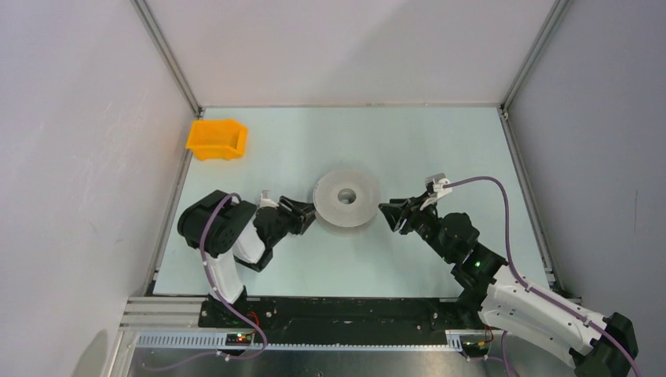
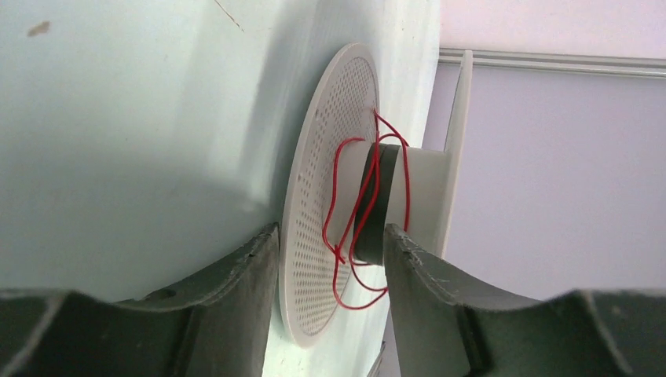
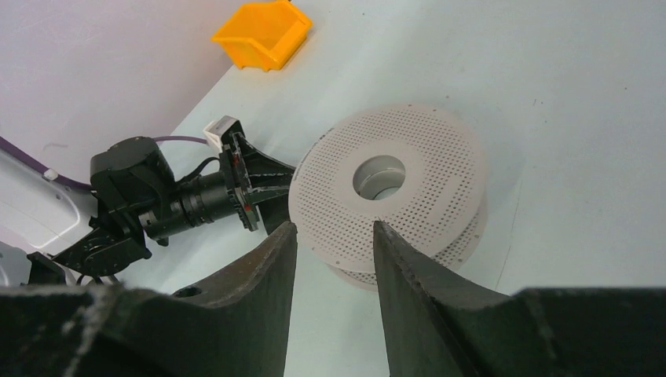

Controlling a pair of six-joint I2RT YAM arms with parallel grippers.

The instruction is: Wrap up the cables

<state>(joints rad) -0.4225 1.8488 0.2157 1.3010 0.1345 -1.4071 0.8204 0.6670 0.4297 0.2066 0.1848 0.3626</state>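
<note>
- The white perforated plastic spool (image 1: pixel 330 214) lies flat near the middle of the pale blue-green tabletop (image 1: pixel 440 141).
- The thin red cables (image 2: pixel 361 200) sit between the spool's two flanges, looped loosely around its dark hub and hanging slack.
- The left gripper (image 1: pixel 307 215) is at the spool's left rim, jaws partly apart. One flange and some cable loops lie between its fingers (image 2: pixel 424 271).
- The right gripper (image 1: pixel 390 212) hovers just beside the spool's right rim, jaws narrowly apart and holding nothing.
- An orange plastic bin (image 1: pixel 217 139) stands by the far-left corner.
</note>
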